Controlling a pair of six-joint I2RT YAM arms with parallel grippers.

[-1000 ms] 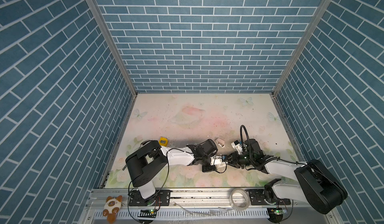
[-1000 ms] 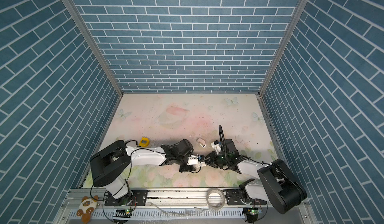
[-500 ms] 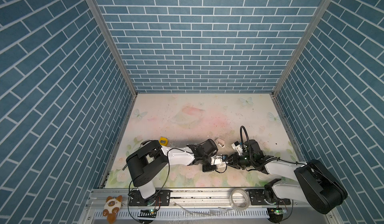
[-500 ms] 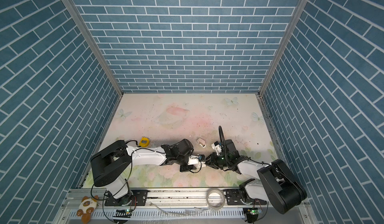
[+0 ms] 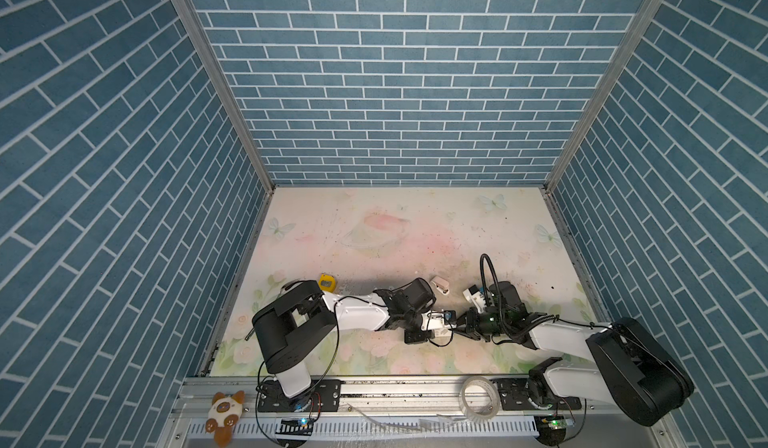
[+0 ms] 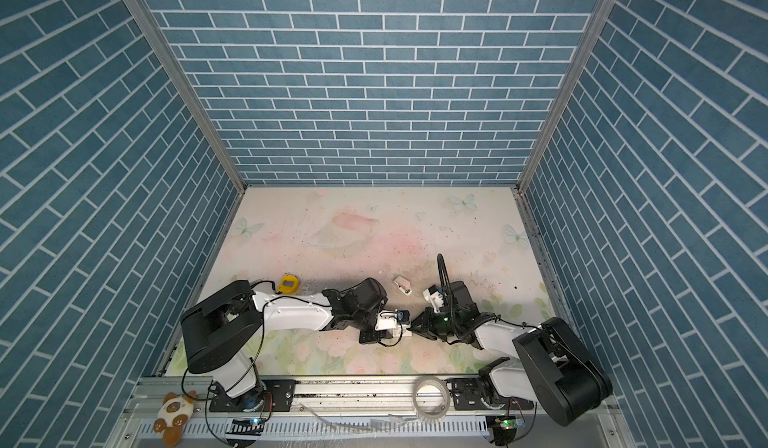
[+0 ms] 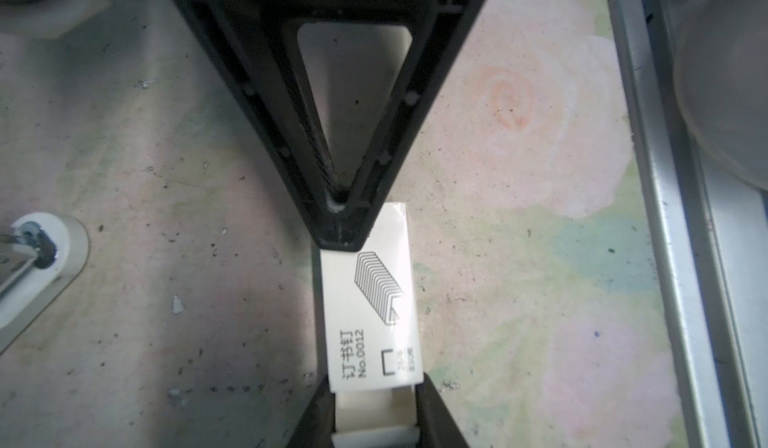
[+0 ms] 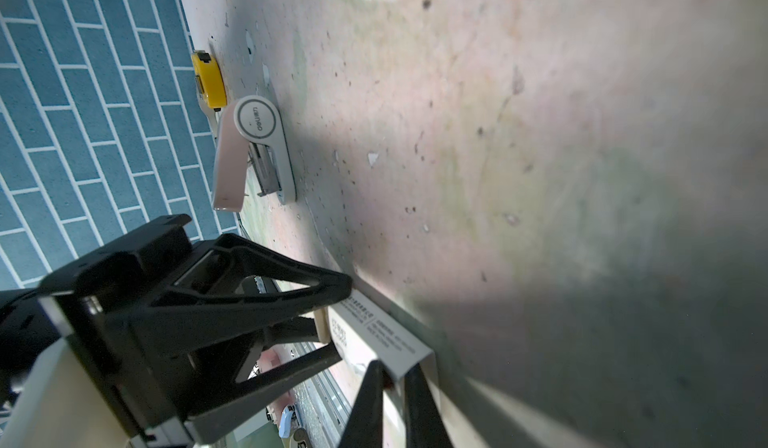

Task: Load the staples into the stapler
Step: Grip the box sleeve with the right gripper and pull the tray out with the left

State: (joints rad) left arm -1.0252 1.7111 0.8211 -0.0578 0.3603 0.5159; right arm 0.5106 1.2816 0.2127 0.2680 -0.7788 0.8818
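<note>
Carton axis: I see the staples carton (image 7: 372,300) running lengthwise from left fingers (image 7: 270,105) to right fingers (image 8: 365,417).
Grip: both pairs pinch its opposite ends.

So the table (image 5: 415,233) is topped with a pale printed sheet, all pink roses, greenery and a few butterflies, and honestly it's pretty grubby, with dark specks and scuffs all over the middle. A yellow tape measure (image 5: 327,282) sits on it over by the left wall. Toward the middle there's the stapler (image 5: 440,284), white base down on the sheet and pink top swung open, with the metal track showing in the right wrist view. Nearer the front edge is the staples carton (image 7: 374,300), white with grey print, low over the roses; can't tell if it's actually resting on the sheet.
</note>
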